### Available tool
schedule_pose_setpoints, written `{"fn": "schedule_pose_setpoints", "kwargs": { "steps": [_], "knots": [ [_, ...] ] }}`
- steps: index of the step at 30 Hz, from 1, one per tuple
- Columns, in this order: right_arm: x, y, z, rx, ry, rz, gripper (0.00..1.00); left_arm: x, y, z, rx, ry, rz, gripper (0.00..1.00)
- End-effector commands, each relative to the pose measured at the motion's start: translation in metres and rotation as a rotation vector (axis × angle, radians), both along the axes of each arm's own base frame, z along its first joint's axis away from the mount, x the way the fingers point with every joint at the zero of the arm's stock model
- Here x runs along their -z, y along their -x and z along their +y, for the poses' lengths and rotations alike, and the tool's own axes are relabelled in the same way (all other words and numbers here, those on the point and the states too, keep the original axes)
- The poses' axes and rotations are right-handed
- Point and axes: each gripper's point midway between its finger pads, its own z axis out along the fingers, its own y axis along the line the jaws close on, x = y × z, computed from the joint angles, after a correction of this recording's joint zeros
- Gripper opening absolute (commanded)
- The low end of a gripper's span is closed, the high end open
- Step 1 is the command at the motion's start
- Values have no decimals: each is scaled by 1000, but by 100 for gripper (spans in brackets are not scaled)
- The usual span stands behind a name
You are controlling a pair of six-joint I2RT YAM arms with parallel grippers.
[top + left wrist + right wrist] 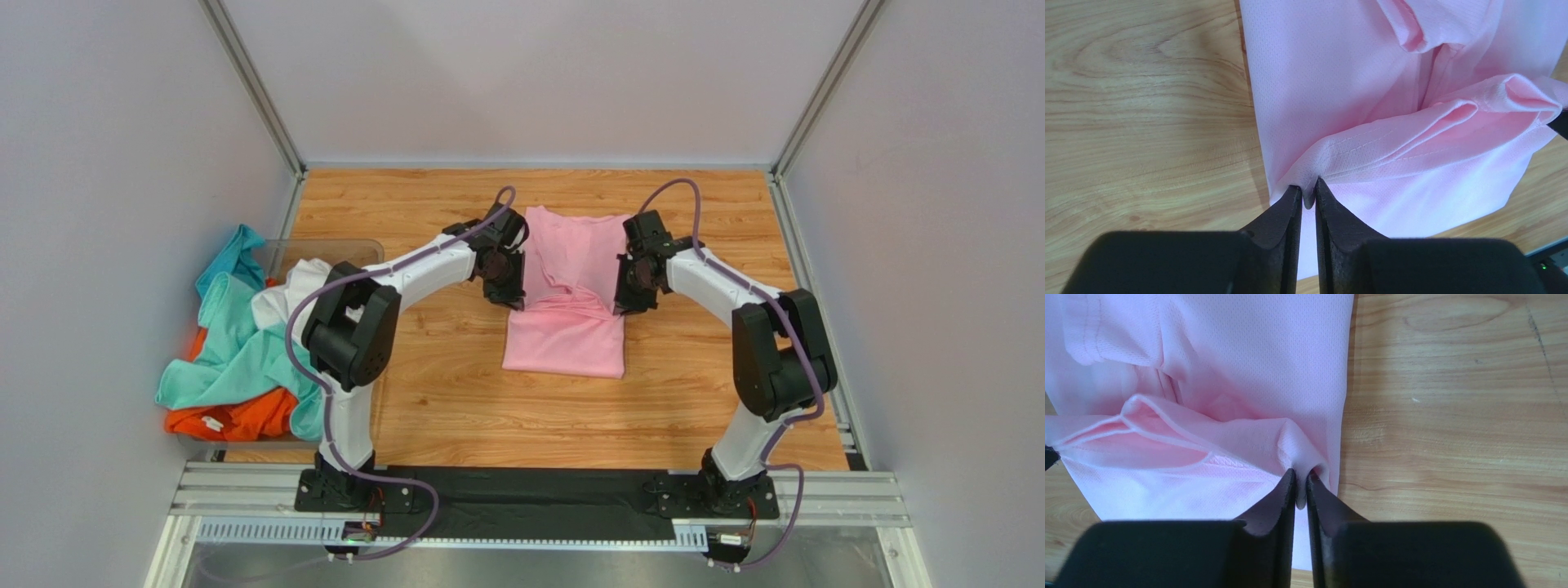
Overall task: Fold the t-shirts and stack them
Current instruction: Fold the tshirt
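A light pink cotton short-sleeved t-shirt (567,321) lies in the middle of the pale wooden surface (454,392), partly folded: its lower part is flat and squared off toward the arms, and a loose band of cloth is bunched across its middle. The white left arm (411,272) reaches in to the shirt's left edge and the white right arm (711,279) to its right edge, so the two face each other across the garment. The left jaws are drawn almost together with a small pinch of the pink fabric caught between their black tips at the shirt's side edge. The right jaws stand the same way on the opposite edge, a narrow slit between them filled by a nip of pink cloth. Well apart from all this, at the far left of the surface, a heap of other shirts is piled: a teal one (239,355) on top, a white one (292,300) beside it and an orange one (239,419) beneath. A clear plastic bin (337,251) holds the heap.
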Motion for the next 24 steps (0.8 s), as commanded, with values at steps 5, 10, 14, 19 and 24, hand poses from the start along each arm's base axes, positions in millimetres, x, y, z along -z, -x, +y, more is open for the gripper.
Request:
{"fn": "schedule_pose_setpoints", "kwargs": {
  "steps": [5, 10, 14, 19, 24],
  "knots": [
    [-35, -27, 5, -4, -47, -113, 32, -29, -12, -12, 42, 89, -63, 42],
    [-66, -8, 3, -11, -76, -169, 63, -64, 3, -2, 18, 129, -127, 99],
    [-76, 22, 8, -52, -120, -186, 100, -86, 31, 17, -7, 168, -173, 100],
    [-64, 65, 25, -120, -182, -152, 100, -87, 75, 39, -37, 224, -168, 100],
    [-60, 78, 47, -172, -298, -141, 100, -69, 110, 49, -53, 272, -112, 100]
  ]
}}
